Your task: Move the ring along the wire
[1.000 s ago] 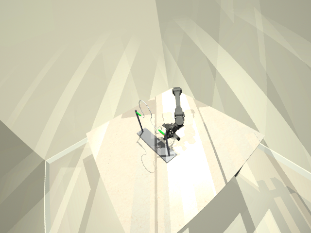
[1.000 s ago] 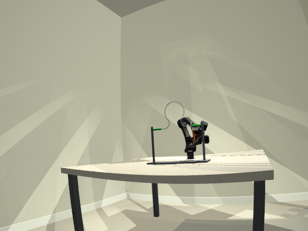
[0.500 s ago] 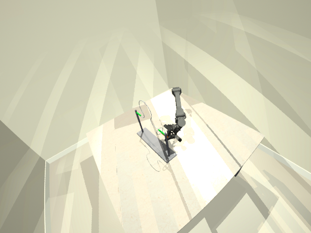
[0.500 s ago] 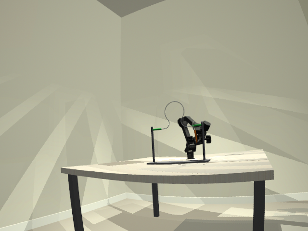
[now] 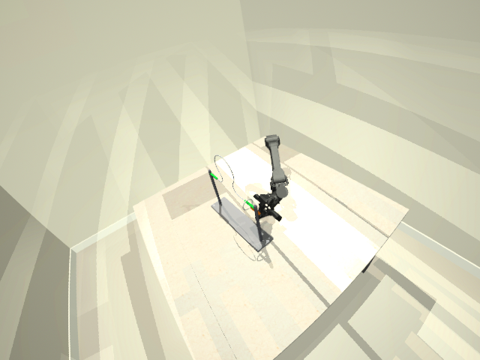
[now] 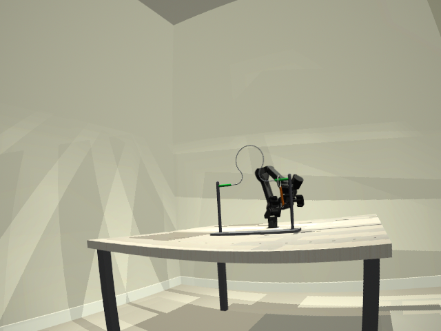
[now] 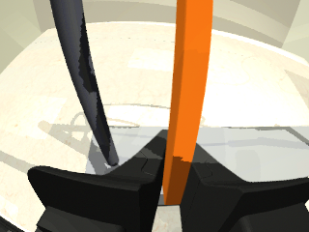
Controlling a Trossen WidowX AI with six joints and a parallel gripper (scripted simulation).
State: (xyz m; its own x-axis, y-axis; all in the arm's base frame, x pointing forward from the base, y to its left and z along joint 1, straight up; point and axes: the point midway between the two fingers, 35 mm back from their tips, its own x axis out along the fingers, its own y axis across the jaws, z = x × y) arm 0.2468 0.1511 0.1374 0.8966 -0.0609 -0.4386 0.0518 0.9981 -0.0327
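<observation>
My gripper point(image 5: 260, 212) point(image 6: 283, 203) point(image 7: 172, 135) is shut on the orange handle point(image 5: 254, 211) point(image 6: 282, 195) point(image 7: 191, 72). The handle hangs below the ring point(image 5: 244, 205) point(image 6: 277, 182), slightly tilted in the exterior view. The ring is around the green part point(image 5: 250, 205) point(image 6: 284, 178) beside the near post point(image 5: 258, 226) point(image 6: 291, 208) point(image 7: 82, 63), towards its inner end. The wire appears to pass through the ring. The grey wire point(image 5: 232, 174) point(image 6: 249, 145) loops up and runs to the other green part point(image 5: 214, 176) point(image 6: 224, 185) at the far post point(image 5: 215, 190) point(image 6: 218, 209). The ring is outside the wrist view.
The posts stand on a flat base plate point(image 5: 236, 214) point(image 6: 249, 233) on the table point(image 5: 217, 279) point(image 6: 242, 255). The near post rises close to the gripper, left of the handle in the wrist view. The arm reaches in from behind the wire. Light and shadow patches cross the table.
</observation>
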